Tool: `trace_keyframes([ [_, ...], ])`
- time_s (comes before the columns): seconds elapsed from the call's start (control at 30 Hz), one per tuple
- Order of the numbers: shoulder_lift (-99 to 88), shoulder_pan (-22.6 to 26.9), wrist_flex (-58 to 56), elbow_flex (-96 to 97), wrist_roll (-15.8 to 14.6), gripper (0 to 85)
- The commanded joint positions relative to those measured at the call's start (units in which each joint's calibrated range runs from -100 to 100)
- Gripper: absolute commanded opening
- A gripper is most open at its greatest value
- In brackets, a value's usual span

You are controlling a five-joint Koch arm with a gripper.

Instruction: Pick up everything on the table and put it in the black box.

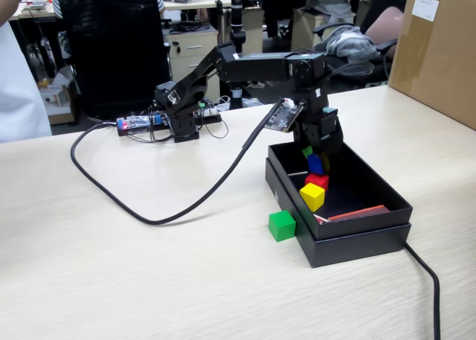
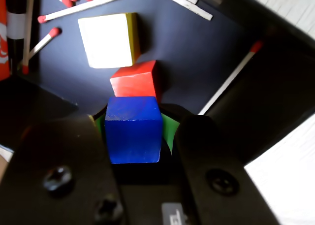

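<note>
I see the table (image 1: pixel 111 265), pale wood grain, filling the fixed view, with the black box (image 1: pixel 357 239) sitting toward its right edge, nearer the front than the back. My arm (image 1: pixel 253 65) reaches from its base near the back edge out over the box, a black cable (image 1: pixel 186 202) looping across the table beside it. The claw (image 2: pixel 134 136) hangs inside the box, closed onto the blue cube (image 2: pixel 133 131); in the wrist view the cube sits squarely between the two jaws, green pads showing at either side of it. Just beyond the blue cube lies the red cube (image 2: pixel 135 80) on the box floor, touching or nearly so, and past that the yellow cube (image 2: pixel 108 40). Matchsticks (image 2: pixel 83 4) with red heads are scattered on the box floor around them. The green cube (image 1: pixel 282 225) rests on the table outside the box, right against its left wall in the fixed view.
</note>
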State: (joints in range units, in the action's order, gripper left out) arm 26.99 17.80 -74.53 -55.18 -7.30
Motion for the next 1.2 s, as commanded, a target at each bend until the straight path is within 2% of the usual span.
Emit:
trace_keyframes([
  [0.0,-1.2,0.0,-1.9,-5.1,0.0,20.1],
  [0.07,-1.5,0.0,-3.4,-4.9,0.0,28.1],
  [0.23,-5.6,-0.6,-4.3,-3.1,-0.1,41.0],
  [0.37,-14.3,-1.5,-4.3,-2.6,0.1,41.0],
  [0.5,-23.4,-4.4,-4.2,-4.7,0.7,41.0],
  [0.53,-24.1,-6.6,-4.2,-6.0,1.1,40.8],
  [0.67,-23.5,-9.6,-4.2,-5.1,1.7,41.5],
  [0.83,-9.7,-12.6,-4.2,-8.7,2.5,44.1],
  [1.17,12.5,-11.6,-3.7,-19.5,2.3,44.3],
])
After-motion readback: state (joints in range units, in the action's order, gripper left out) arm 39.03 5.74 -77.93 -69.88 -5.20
